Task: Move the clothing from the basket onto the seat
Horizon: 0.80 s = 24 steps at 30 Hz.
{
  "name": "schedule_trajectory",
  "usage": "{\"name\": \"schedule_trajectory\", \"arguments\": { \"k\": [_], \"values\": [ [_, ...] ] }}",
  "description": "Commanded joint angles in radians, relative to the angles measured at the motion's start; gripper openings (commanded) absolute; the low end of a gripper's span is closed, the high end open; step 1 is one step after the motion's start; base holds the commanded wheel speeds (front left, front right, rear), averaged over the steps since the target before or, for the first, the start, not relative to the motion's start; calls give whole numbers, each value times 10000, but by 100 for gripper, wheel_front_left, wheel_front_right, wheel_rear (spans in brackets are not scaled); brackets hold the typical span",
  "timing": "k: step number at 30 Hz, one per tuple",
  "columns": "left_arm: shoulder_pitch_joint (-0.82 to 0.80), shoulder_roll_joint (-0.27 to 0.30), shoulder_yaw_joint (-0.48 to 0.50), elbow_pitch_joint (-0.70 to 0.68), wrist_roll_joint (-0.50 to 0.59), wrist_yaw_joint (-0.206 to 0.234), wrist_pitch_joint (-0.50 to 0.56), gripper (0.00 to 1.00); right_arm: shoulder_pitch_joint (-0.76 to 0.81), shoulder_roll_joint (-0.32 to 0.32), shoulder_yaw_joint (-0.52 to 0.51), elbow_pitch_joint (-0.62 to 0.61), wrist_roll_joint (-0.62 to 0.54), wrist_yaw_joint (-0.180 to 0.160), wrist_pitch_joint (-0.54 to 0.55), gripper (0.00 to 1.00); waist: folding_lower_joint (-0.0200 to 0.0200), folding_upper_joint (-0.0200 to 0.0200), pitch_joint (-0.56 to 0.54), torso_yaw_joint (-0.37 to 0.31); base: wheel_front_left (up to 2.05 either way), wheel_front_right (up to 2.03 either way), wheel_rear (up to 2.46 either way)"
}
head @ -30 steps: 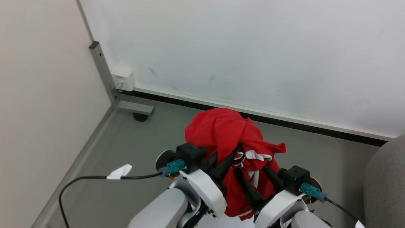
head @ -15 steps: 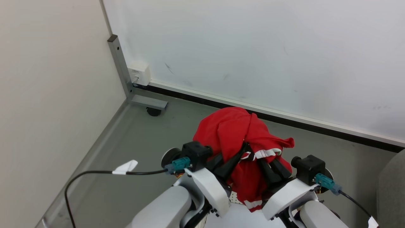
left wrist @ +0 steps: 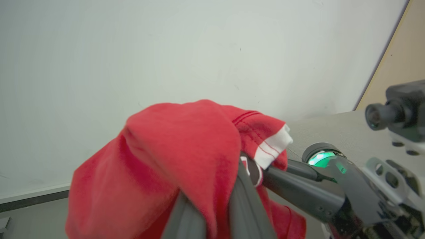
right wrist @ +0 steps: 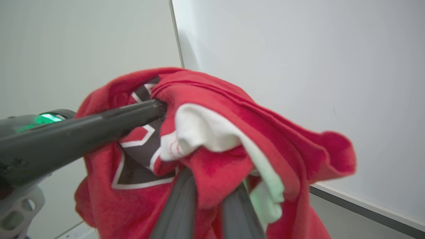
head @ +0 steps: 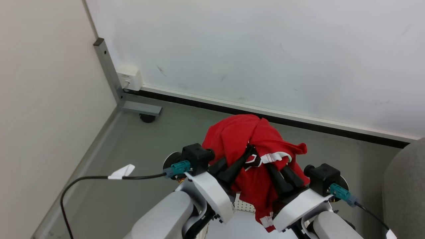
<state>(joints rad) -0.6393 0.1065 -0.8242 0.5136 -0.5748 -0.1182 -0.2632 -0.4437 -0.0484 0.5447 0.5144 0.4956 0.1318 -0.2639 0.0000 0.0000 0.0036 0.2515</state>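
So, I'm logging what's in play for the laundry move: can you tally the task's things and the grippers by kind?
red clothing bundle: 1
basket: 1
grey seat: 1
grippers: 2, the left gripper and the right gripper, both shut on the bundle
Total: 5

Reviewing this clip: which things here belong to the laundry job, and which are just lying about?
Job: clothing, clamped in left pincer and right pincer; basket; seat.
Lying about: metal post, wall socket, tagged cable.

The basket (head: pixel 244 206) is mostly hidden behind the clothing (head: pixel 239 142); the seat (head: pixel 406 189) is cropped.
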Motion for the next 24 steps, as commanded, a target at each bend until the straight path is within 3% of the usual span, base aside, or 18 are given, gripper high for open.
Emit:
{"name": "schedule_trajectory", "arguments": {
  "k": [1,2,3,4,13,24],
  "values": [
    [7,102,39,63,-3,35,-12,0,121,-37,-38,-89,30,-21,-9,0,0,0,28,-101,0,0,0],
    [11,122,59,78,9,52,-12,22,120,-37,-58,-116,54,-21,-9,0,0,0,46,-160,0,0,0],
    [32,126,77,89,-10,56,-8,80,118,-37,-89,-137,35,-21,-9,0,0,0,62,-218,0,0,0],
    [63,137,88,110,-36,59,-9,100,130,-37,-132,-169,14,-21,-9,0,0,0,75,-278,0,0,0],
    [373,432,246,-361,151,150,-11,100,397,-37,-655,-414,-450,-21,-7,0,0,0,106,-1220,0,0,0],
    [1071,819,792,-2065,757,311,-13,100,585,-102,-2133,-923,-1576,-21,-6,0,0,0,300,-3161,0,0,0]
  ]
}}
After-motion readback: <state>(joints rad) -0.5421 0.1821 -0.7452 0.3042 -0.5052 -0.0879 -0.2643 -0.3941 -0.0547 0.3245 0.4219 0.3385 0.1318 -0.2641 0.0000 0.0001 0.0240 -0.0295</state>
